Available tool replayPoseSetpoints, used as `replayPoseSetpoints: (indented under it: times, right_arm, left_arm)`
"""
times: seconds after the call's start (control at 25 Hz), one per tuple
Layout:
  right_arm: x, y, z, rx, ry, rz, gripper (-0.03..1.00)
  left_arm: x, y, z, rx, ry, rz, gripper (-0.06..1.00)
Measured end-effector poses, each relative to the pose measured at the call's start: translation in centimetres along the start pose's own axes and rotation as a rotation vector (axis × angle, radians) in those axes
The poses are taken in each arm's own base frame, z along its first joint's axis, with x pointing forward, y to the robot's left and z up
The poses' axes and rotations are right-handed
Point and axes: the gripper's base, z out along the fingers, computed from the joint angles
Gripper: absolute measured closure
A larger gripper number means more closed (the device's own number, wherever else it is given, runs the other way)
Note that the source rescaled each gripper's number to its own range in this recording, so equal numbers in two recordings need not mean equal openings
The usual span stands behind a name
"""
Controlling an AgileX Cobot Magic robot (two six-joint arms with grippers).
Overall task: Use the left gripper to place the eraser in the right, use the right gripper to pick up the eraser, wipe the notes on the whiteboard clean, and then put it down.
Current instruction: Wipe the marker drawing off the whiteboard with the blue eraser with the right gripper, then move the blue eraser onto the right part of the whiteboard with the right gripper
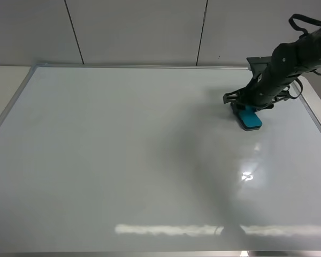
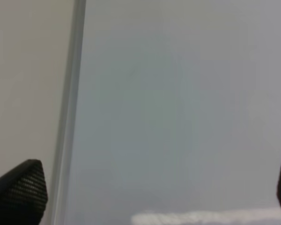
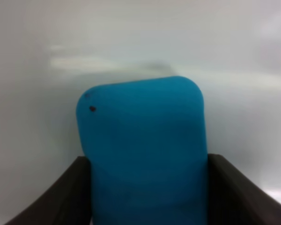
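The right pincer [image 1: 250, 111] is clamping the teal eraser [image 1: 251, 118], pressing it flat on the whiteboard [image 1: 123, 160] near its far right corner. The left pincer [image 2: 145, 192] is hanging wide open, gripping nothing.

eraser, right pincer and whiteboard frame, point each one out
eraser [image 1: 250, 118]: exterior high view, on its teal top face
right pincer [image 3: 147, 197]: right wrist view, midway between its fingertips, shut on the eraser
whiteboard frame [image 2: 71, 117]: left wrist view, on the silver edge strip
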Motion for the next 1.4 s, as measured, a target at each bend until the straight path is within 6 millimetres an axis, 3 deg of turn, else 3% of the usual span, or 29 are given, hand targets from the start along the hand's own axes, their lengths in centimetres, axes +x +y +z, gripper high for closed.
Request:
replayPoseSetpoints:
  times: [0.2,0.44,0.84,1.04,1.4]
  right_arm:
    - [-0.2,3.9,0.7,-0.070,-0.083,-0.026,0.93]
    - [-0.2,4.2,0.2,-0.080,-0.080,0.011,0.93]
    - [0.1,-0.2,-0.8,0.002,0.024,0.071,0.93]
    - [1.1,-1.4,-1.6,0.031,0.072,0.038,0.93]
    - [5.0,-4.0,-7.7,0.061,-0.035,0.081,0.93]
  left_arm:
    - [0.0,0.0,0.0,0.000,0.000,0.000,-0.06]
    - [0.0,0.0,0.0,0.000,0.000,0.000,-0.06]
    - [0.0,0.0,0.0,0.000,0.000,0.000,-0.06]
    - [0.0,0.0,0.0,0.000,0.000,0.000,-0.06]
    - [0.0,0.0,0.0,0.000,0.000,0.000,-0.06]
